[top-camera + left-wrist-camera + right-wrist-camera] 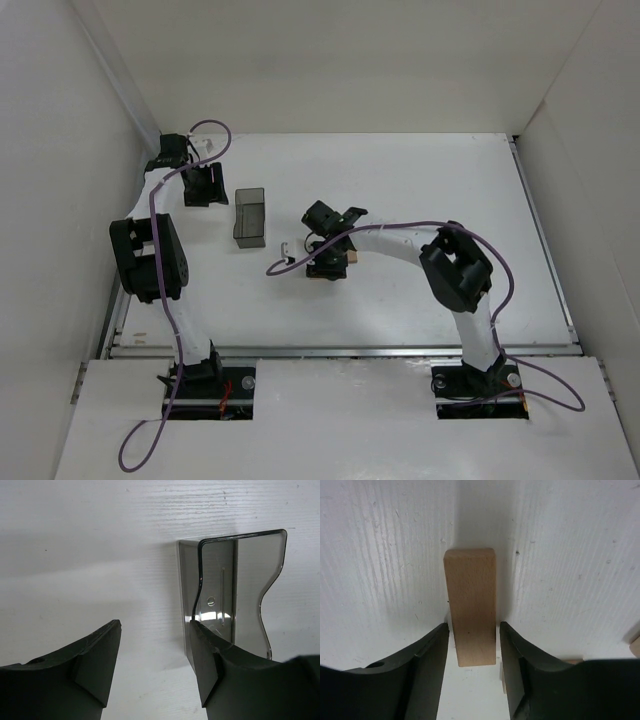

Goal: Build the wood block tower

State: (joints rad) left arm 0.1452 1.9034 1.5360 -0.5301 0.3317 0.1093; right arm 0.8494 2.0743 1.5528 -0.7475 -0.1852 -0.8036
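Note:
A light-tan flat wooden bar [471, 605] lies flat on the white table, lengthwise between my right gripper's fingers. My right gripper [474, 630] straddles the bar's near half with narrow gaps on both sides, so it is open around it. Slivers of other wooden pieces show at the right edge [635, 647] and beside the right finger [502, 680]. In the top view the right gripper [330, 262] hangs over the table's middle and hides most of the wood; a tan corner [326, 278] peeks out. My left gripper [155, 630] is open and empty over bare table.
A dark translucent grey box [250, 217] stands right of the left gripper [205, 185]; in the left wrist view the box [235, 590] touches or nearly touches the right fingertip. A small white fitting sits on the left side of the right gripper. White walls enclose the table.

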